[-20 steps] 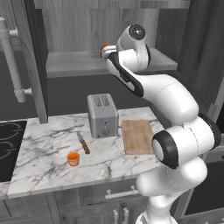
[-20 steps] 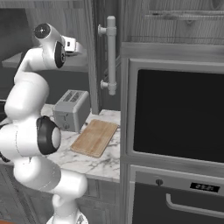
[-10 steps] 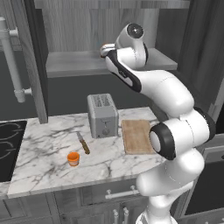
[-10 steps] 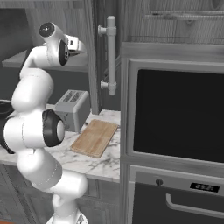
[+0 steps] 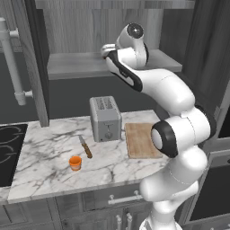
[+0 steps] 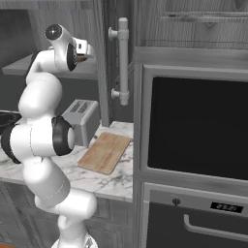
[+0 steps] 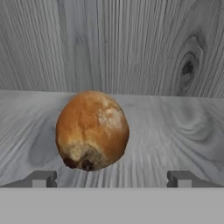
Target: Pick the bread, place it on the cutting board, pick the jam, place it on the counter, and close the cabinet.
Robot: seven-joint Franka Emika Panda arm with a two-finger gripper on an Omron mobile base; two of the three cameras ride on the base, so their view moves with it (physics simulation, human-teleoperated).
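On the grey shelf (image 7: 175, 131) inside the cabinet (image 5: 90, 27) sits the bread (image 7: 92, 130), alone on the wood with free shelf on both sides and the back wall close behind. Just in front of it stands the gripper (image 7: 112, 178), jaws spread wide and holding nothing, fingertips (image 7: 41, 178) either side of the bun and not touching it. Below, on the counter (image 5: 49, 148), lies the cutting board (image 5: 141, 140), bare, just beside the toaster (image 5: 105, 118). Near the front edge stands an orange cup (image 5: 75, 162), with a knife (image 5: 85, 147) close by.
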